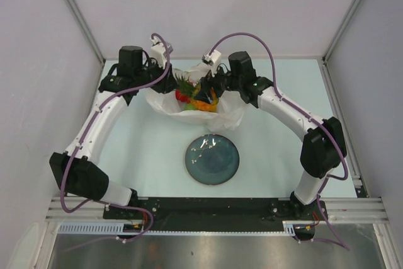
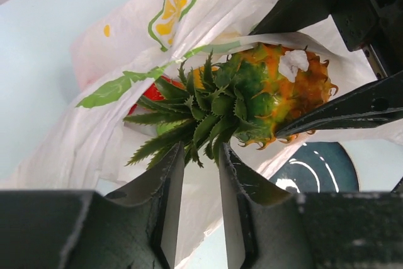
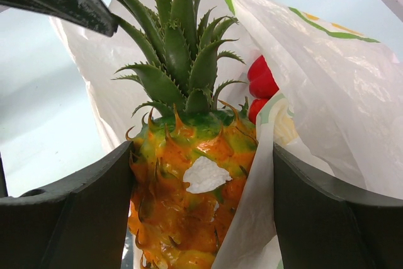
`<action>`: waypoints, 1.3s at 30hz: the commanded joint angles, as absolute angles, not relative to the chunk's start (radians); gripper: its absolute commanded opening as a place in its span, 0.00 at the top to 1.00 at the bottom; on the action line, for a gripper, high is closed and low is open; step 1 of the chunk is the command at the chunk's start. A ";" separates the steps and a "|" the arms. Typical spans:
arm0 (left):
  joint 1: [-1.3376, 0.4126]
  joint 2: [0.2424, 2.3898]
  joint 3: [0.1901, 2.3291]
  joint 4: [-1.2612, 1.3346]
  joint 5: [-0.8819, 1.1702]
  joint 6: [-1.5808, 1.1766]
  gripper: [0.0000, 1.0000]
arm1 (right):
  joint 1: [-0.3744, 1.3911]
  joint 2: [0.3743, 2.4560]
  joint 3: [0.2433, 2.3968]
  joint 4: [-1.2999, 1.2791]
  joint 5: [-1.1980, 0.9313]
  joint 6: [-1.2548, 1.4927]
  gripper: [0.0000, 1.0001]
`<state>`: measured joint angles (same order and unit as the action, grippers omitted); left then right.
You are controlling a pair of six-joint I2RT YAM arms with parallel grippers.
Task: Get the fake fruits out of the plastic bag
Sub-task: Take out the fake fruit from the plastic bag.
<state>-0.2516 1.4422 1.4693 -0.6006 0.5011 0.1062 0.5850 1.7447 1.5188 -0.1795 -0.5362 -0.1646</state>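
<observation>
- Right end effector point(image 3: 201, 212) is open wide and straddles the pineapple point(image 3: 189, 187) body; one finger touches the left flank, bag film lies against the other.
- Pineapple long axis runs up the right wrist frame, crown at top centre.
- Left end effector point(image 2: 200, 187) is nearly closed and sits by the pineapple's crown, fingertips still apart.
- Red fruits point(image 3: 261, 86) sit deeper, right of centre.
- Bag sits at upper centre of the tabletop point(image 1: 145, 155).

The plastic bag point(image 1: 195, 106), thin, crinkly, translucent white with yellow and green prints, lies crumpled and open-mouthed on the far middle of the table. In its mouth the orange-yellow pineapple point(image 3: 189, 200) lies with its spiky green crown point(image 2: 201, 111) pointing left and a white patch on its body. A glossy red fruit point(image 3: 262, 83) shows deeper inside, beside the crown.
</observation>
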 commanded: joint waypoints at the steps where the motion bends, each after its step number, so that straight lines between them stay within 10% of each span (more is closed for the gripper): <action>1: -0.256 1.447 1.470 -0.577 0.482 0.132 0.68 | 0.581 1.681 1.526 -0.115 -0.560 -0.150 0.53; 12: -0.281 1.486 1.515 -0.554 0.521 0.152 1.00 | 0.584 1.690 1.525 -0.135 -0.561 -0.170 0.47; 16: -0.281 1.468 1.587 -0.540 0.619 0.167 1.00 | 0.574 1.703 1.517 -0.127 -0.494 -0.138 0.01; 31: -0.313 1.433 1.936 -0.782 0.833 0.195 1.00 | 0.437 1.703 1.534 -0.239 -0.664 -0.083 0.00; 39: -0.474 1.280 1.777 -0.940 0.726 0.389 1.00 | 0.420 1.804 1.585 -0.221 -0.614 -0.040 0.00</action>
